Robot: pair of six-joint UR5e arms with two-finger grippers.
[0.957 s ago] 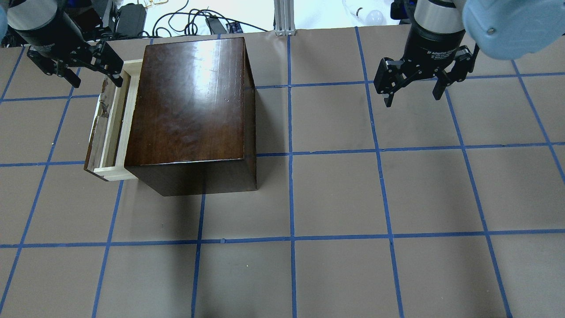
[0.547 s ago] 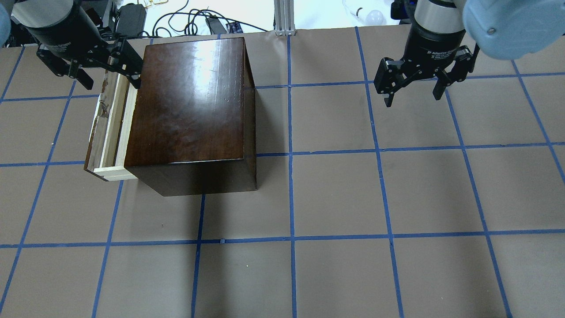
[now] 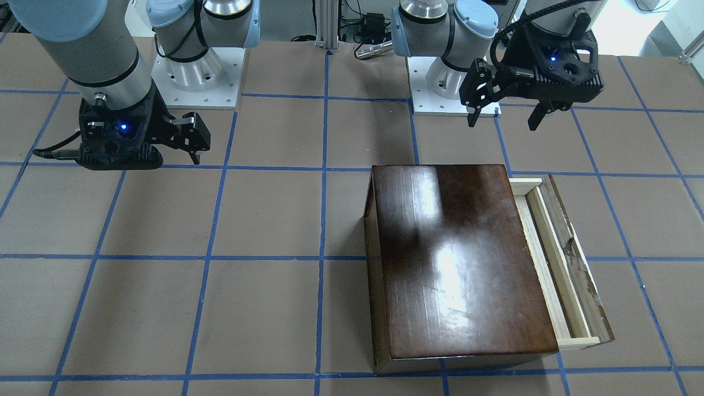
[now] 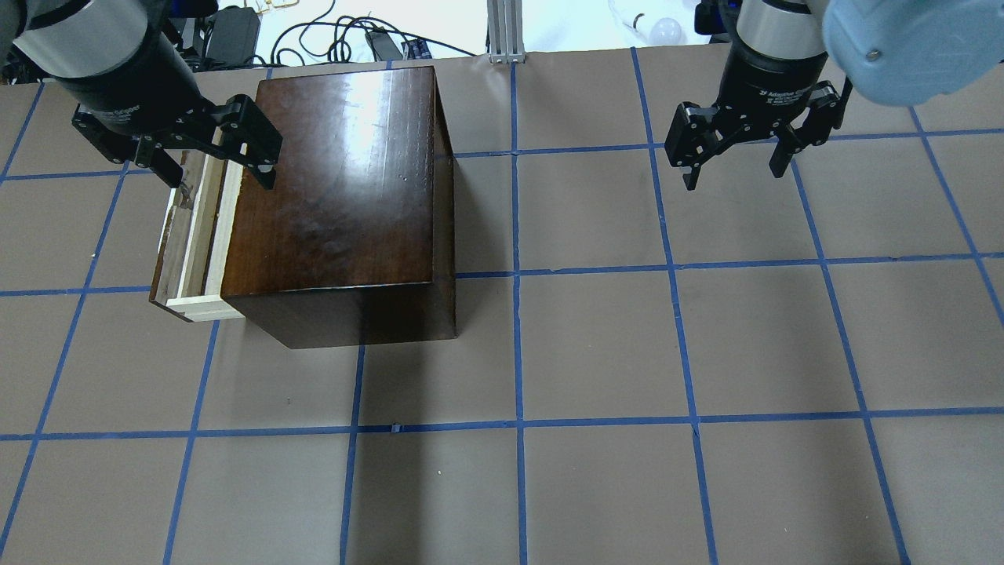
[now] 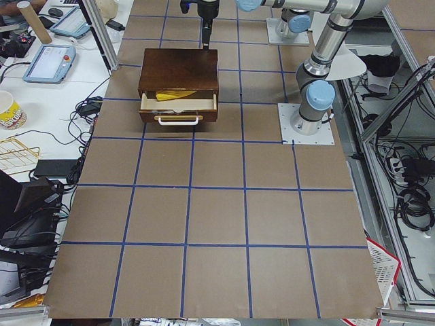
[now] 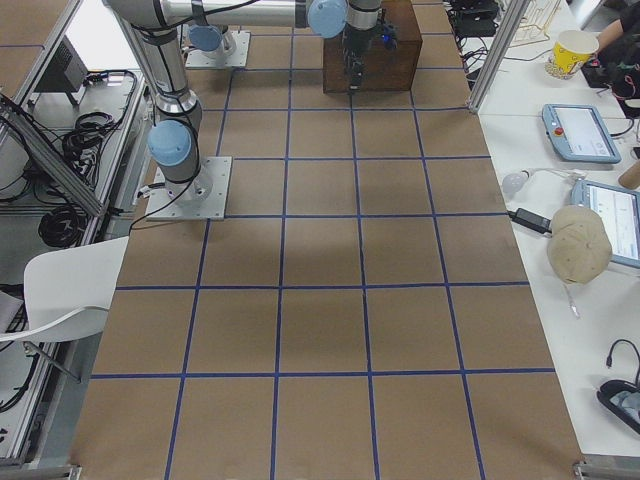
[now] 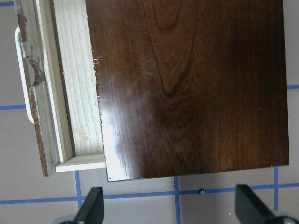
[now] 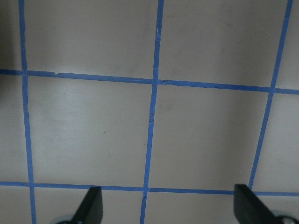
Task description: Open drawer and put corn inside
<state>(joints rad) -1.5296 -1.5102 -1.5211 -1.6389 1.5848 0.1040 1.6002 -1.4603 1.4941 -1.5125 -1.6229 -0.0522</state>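
Left gripper — splayed, empty — hangs over the glossy dark-brown box; lowering could clip it.

A glossy dark-brown box sits on the brown, blue-gridded table.

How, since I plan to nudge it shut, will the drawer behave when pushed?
The drawer probably slides straight without flexing: a rigid wooden tray guided by the box. Its chipped front suggests veneer that could flake.
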